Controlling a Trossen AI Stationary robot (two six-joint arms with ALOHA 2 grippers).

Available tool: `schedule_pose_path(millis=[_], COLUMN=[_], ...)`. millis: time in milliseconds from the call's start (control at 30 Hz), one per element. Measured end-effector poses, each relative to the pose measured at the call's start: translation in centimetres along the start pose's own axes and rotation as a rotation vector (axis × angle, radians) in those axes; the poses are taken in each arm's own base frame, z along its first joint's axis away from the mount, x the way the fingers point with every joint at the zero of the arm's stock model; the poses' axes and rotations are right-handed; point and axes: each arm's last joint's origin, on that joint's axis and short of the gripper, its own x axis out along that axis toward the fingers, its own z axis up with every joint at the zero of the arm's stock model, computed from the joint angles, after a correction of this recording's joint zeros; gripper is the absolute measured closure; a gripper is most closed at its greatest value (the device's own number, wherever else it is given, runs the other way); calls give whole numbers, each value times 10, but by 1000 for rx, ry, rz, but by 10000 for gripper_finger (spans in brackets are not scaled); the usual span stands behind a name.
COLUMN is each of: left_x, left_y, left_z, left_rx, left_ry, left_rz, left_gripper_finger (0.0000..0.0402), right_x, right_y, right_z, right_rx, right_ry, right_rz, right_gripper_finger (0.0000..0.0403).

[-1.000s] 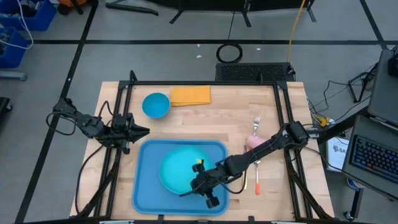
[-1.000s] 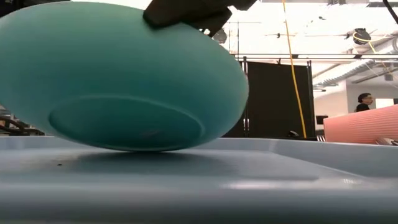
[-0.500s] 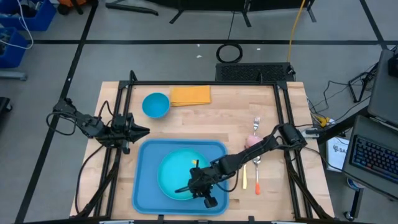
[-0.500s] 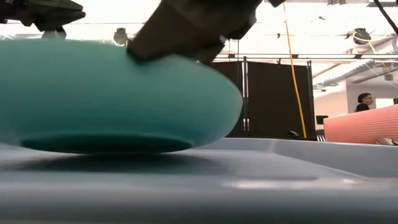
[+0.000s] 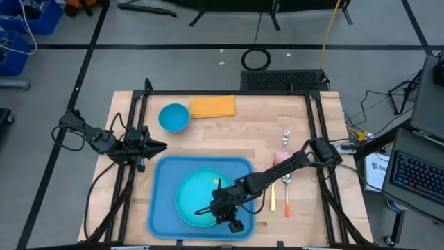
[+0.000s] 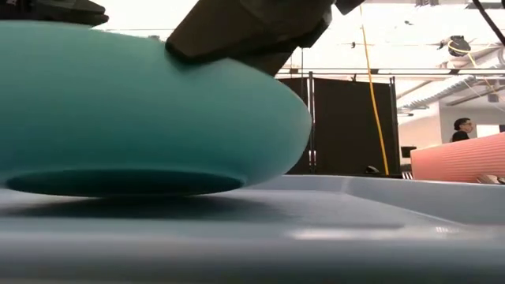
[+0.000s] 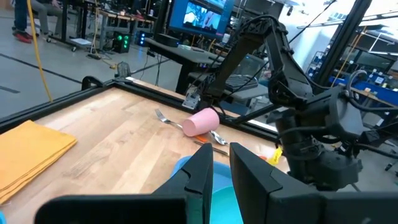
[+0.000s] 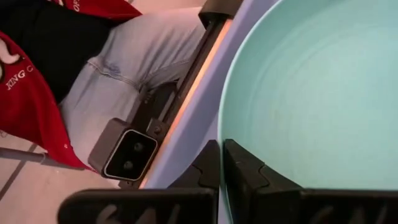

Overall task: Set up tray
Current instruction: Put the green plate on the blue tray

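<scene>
The right gripper [image 5: 220, 212] sits over the blue tray [image 5: 161, 208], clamped shut on the near rim of the turquoise plate [image 5: 194, 198] lying inside it; the left gripper [image 5: 158, 146] waits just off the tray's far left corner; beyond it lie a blue bowl [image 5: 173, 117] and an orange napkin [image 5: 212, 106]; a pink cup [image 5: 283, 158], a fork [image 5: 286, 141] and orange-handled cutlery [image 5: 272, 198] lie behind the right jaws.

The tray [image 5: 163, 219] lay at the worktop's [image 5: 257, 132] six o'clock edge, with the plate [image 5: 191, 201] resting inside it. At eleven o'clock sat a bowl [image 5: 173, 117], a napkin [image 5: 212, 106] just beside it toward three. A cup [image 5: 282, 157], fork [image 5: 286, 142] and more cutlery [image 5: 272, 199] lay at the tray's three o'clock side.
</scene>
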Motion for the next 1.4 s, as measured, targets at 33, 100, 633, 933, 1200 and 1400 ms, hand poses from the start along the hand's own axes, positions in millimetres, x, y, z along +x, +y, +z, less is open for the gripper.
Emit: schedule_pose_path(millis=[33,100,633,933,1200,1400], left_x=[0,0,0,0,0,0], left_y=[0,0,0,0,0,0], left_z=[0,0,0,0,0,0], left_rx=[0,1,4,5,5,5], left_ry=[0,0,0,0,0,0], left_rz=[0,0,0,0,0,0], left_gripper_finger=[344,344,344,344,344,344], right_x=[1,2,4,4,3,3], right_y=[0,-2,-9,-11,-11,-11], right_z=[-1,-2,-8,-8,-8,-8], right_rx=[4,7,20,29,32,29], right_ry=[5,11,26,27,26,26], right_rz=[-1,10,8,5,4,3], right_gripper_finger=[403,403,403,396,395,394])
